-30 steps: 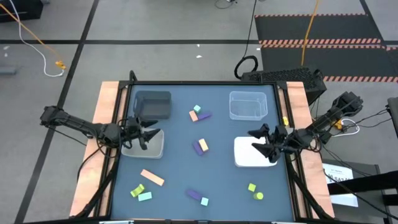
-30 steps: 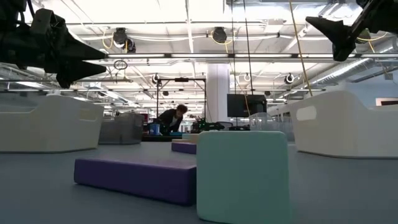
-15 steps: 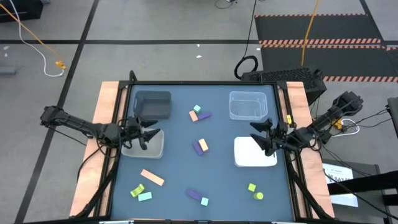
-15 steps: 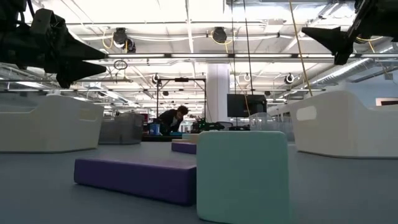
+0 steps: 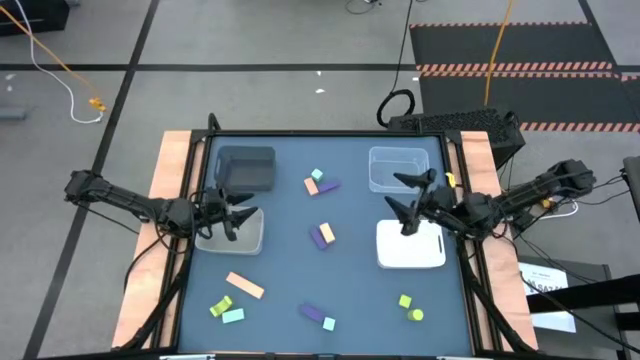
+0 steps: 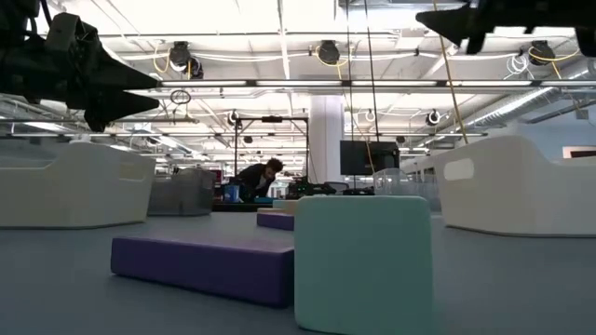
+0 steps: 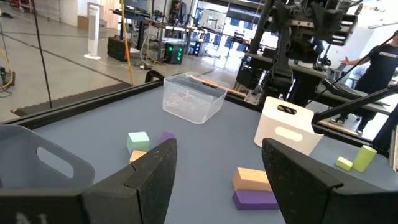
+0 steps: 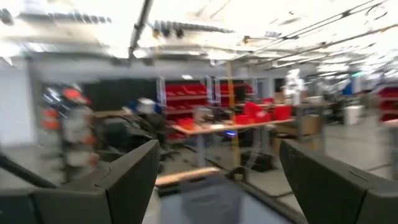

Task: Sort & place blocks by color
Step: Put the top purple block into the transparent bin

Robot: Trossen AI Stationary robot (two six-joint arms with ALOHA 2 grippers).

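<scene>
While the small salmon, purple, yellow-green and teal foam blocks (image 5: 322, 235) are all lying loose on the blue table (image 5: 290, 270), sorting is looking unstarted: left gripper (image 5: 240, 212) and right gripper (image 5: 405, 198) are hovering spread, carrying nothing.

Blue-grey table (image 5: 350, 290), dark grey bin (image 5: 246, 167), clear bin (image 5: 398, 168), white bin (image 5: 410, 245), purple bar (image 6: 200, 265)

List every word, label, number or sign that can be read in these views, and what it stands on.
None can be read.
The blocks and the bins carry no print.
A white sheet beside the table's right edge bears marks too small to read.
Red shelf bins in the room behind are too blurred to show any labels.
</scene>
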